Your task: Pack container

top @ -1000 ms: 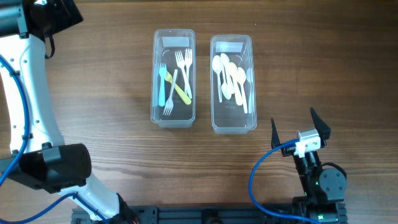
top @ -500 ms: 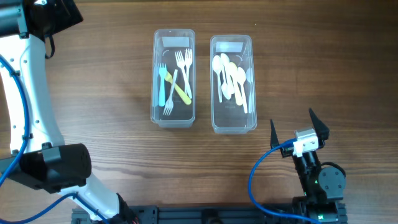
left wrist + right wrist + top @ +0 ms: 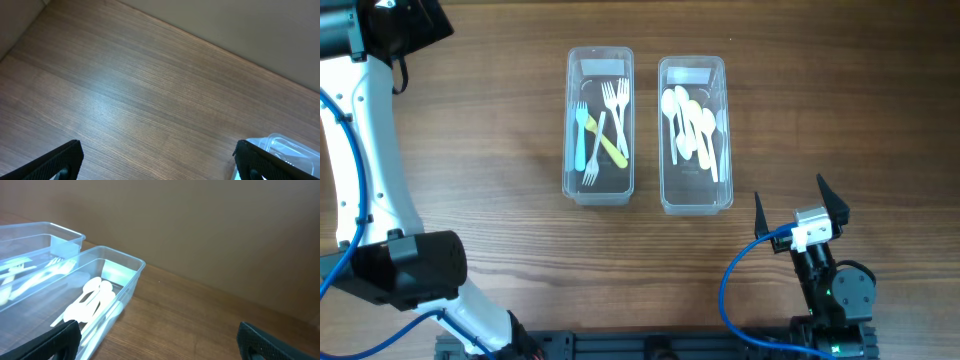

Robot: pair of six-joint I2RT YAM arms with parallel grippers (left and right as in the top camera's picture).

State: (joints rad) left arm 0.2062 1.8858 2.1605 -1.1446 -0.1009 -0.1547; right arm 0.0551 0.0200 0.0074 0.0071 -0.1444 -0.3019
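Two clear plastic containers stand side by side on the wooden table. The left container [image 3: 569, 120] holds several forks [image 3: 617, 105], white, blue and yellow. The right container [image 3: 728, 130] holds several white spoons [image 3: 695, 125]. My right gripper [image 3: 789, 188] stands open just below and right of the spoon container, with nothing between its fingers. Its wrist view shows the spoon container [image 3: 131, 277] and spoons [image 3: 87, 302] at left, the fork container [image 3: 65, 232] behind. My left gripper [image 3: 160, 165] is open and empty over bare wood, and a container corner [image 3: 292, 145] shows at lower right.
The left arm [image 3: 365, 150] runs down the table's left side, its black wrist [image 3: 410, 25] at the top-left corner. The right arm's base [image 3: 840, 290] and blue cable [image 3: 730, 280] sit at the front right. A plain wall [image 3: 200, 225] backs the table.
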